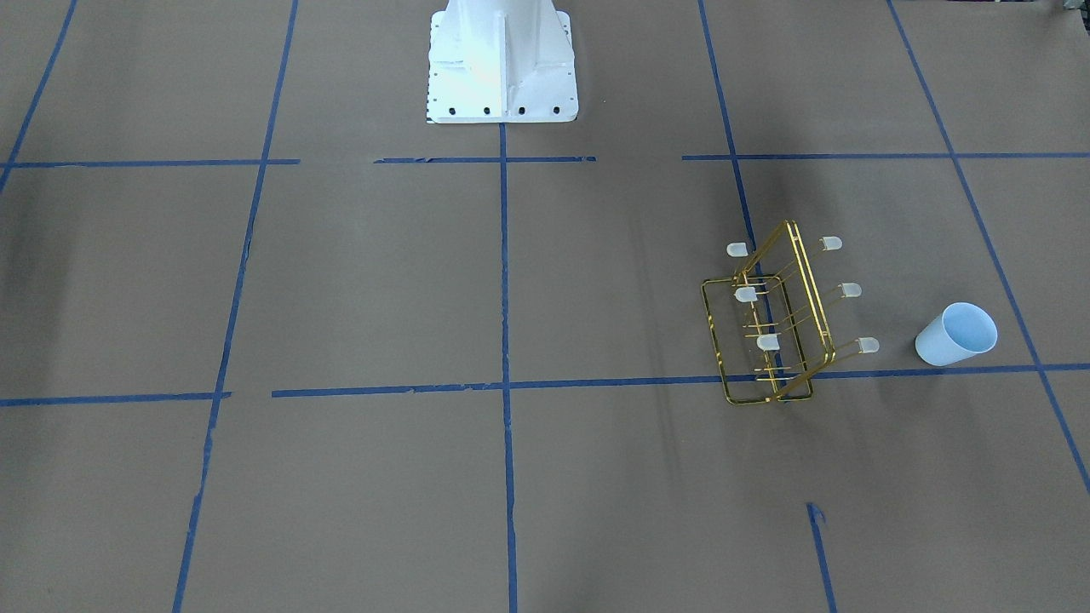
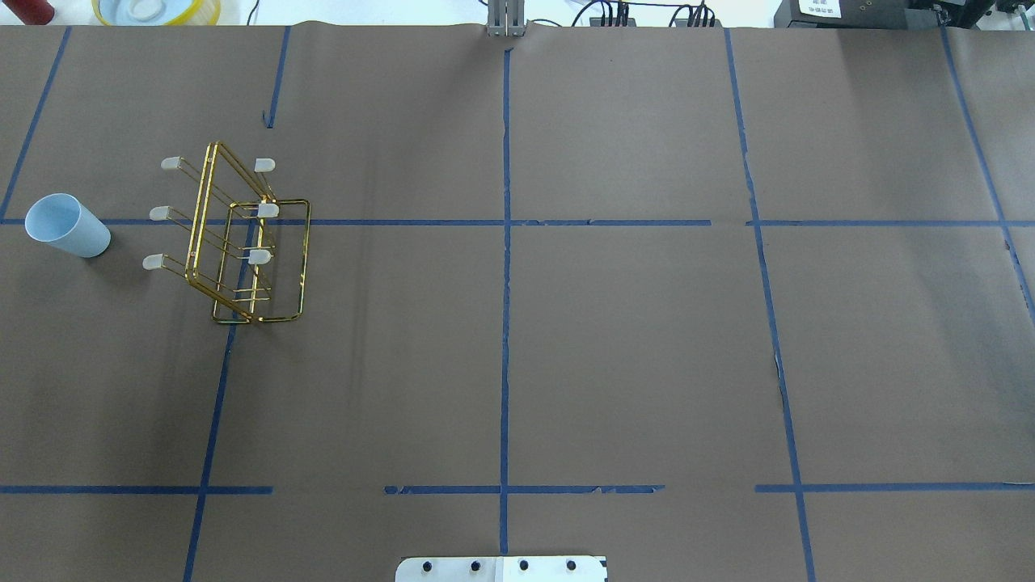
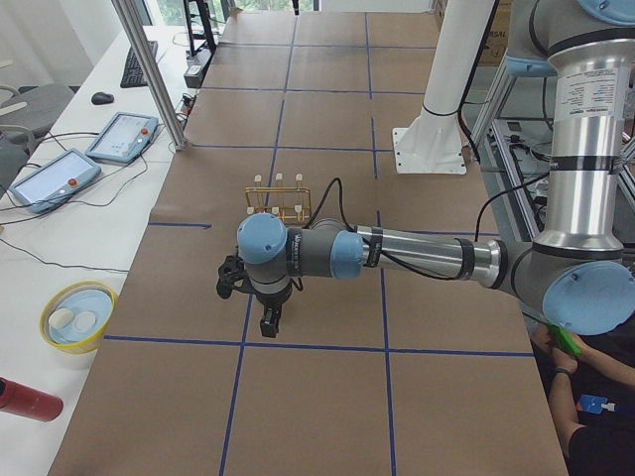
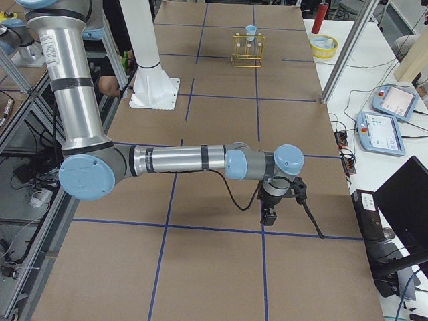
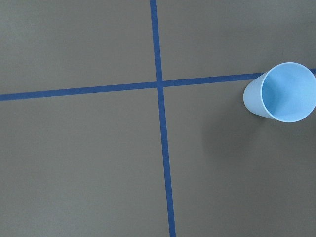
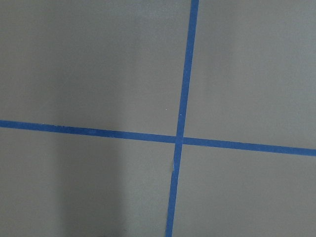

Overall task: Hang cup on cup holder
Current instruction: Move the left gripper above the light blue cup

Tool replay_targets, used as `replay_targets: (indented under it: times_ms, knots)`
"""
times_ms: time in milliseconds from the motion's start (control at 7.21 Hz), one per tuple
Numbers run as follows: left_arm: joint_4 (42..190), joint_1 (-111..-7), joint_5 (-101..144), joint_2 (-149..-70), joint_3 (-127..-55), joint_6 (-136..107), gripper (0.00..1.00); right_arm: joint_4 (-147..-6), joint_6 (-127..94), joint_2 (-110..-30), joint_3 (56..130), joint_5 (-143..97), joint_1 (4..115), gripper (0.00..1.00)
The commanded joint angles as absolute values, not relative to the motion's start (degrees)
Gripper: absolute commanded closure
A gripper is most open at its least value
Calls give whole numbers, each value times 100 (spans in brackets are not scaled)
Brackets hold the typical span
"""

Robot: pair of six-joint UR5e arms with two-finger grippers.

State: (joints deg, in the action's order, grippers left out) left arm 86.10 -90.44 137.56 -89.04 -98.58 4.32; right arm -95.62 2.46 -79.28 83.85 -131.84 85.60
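Observation:
The pale-blue cup [image 1: 956, 335] stands upright, mouth up, on the brown table, apart from the rack; it also shows in the overhead view [image 2: 67, 225], the left wrist view [image 5: 280, 92] and far off in the right side view [image 4: 251, 30]. The gold wire cup holder [image 1: 771, 323] stands beside it with bare white-capped prongs [image 2: 242, 238] [image 3: 278, 198] [image 4: 247, 50]. My left gripper [image 3: 270, 322] hangs above the table near the cup's area; I cannot tell whether it is open or shut. My right gripper [image 4: 269, 215] hangs over the far end of the table; its state cannot be told either.
The white robot base [image 1: 502, 60] sits at the table's edge. A yellow bowl [image 3: 77, 315] and a red bottle [image 3: 25, 400] lie on the white side bench. Tablets [image 4: 391, 130] and cables lie on the operators' bench. Blue tape lines cross the table.

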Motion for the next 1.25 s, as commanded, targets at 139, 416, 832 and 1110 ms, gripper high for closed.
replay_targets:
  times_ms: [139,416,832,1110]
  knots:
    - [8675,-9053,13354,-9017,-10465,-417,0,-9562,246,-7928,8385,-13184,8561,0]
    - [9023,-8651,12737,-9027,-10766,-1165,0,-9562,246,-7928,8385,-13184,8561,0]
    - [11278,-7554,11696,-8361,-10749,-3034,0,-9562,246,-7928,8385,-13184,8561,0]
    - [12064,-6789,11200,-8104,-10749,-4283,0,-9562,246,-7928,8385,-13184,8560,0]
